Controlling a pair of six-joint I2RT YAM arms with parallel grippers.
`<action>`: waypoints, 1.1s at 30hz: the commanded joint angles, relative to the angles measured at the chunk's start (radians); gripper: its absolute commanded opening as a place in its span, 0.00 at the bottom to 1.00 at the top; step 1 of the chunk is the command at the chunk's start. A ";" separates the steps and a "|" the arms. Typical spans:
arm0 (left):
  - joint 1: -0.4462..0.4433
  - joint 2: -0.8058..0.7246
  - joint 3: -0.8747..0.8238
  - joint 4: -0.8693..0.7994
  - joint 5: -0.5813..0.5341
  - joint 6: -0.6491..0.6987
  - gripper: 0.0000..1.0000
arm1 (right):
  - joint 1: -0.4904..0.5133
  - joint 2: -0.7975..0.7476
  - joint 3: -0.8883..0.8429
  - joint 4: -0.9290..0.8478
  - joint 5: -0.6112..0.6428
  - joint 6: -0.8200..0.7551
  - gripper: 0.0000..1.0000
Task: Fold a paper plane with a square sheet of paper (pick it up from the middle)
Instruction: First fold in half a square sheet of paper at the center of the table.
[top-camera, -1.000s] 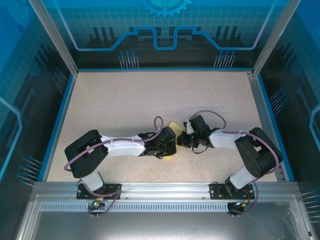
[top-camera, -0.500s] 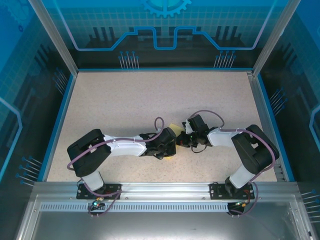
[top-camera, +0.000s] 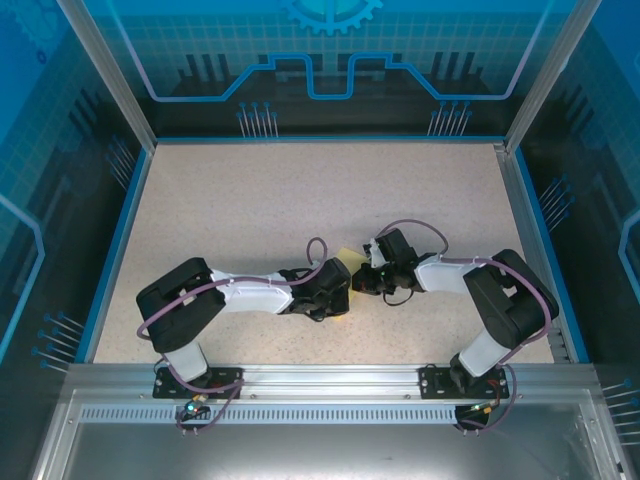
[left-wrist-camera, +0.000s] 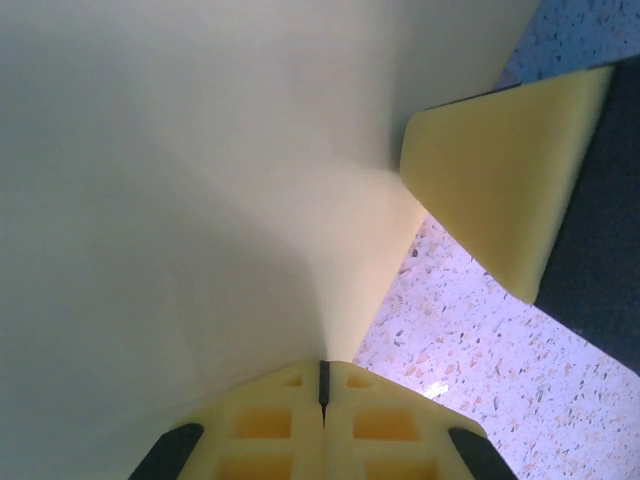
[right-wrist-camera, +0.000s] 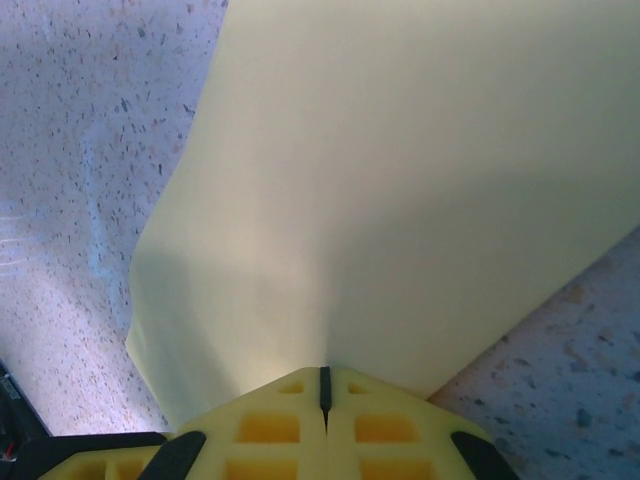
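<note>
Two pincers, the left gripper (left-wrist-camera: 322, 375) and the right gripper (right-wrist-camera: 323, 380), each pinched tight on the square sheet of paper (top-camera: 346, 256). The sheet was plain pale yellow and smoothly bowed, between them toward the middle of the desk's (top-camera: 250, 200) near edge.

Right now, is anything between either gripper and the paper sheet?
Nothing visible stands in the way. The left gripper and the right gripper are each shut directly on the square sheet of paper, pinching it between their yellow pads.
</note>
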 joint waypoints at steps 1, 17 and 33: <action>-0.005 0.004 -0.030 -0.028 0.020 -0.014 0.00 | -0.004 -0.016 0.016 -0.022 -0.030 -0.015 0.04; -0.005 0.005 -0.035 -0.110 0.031 -0.037 0.00 | -0.075 0.077 0.062 -0.078 0.044 -0.074 0.03; -0.006 0.004 -0.050 -0.128 0.046 -0.035 0.00 | -0.214 0.194 0.240 -0.156 0.121 -0.142 0.03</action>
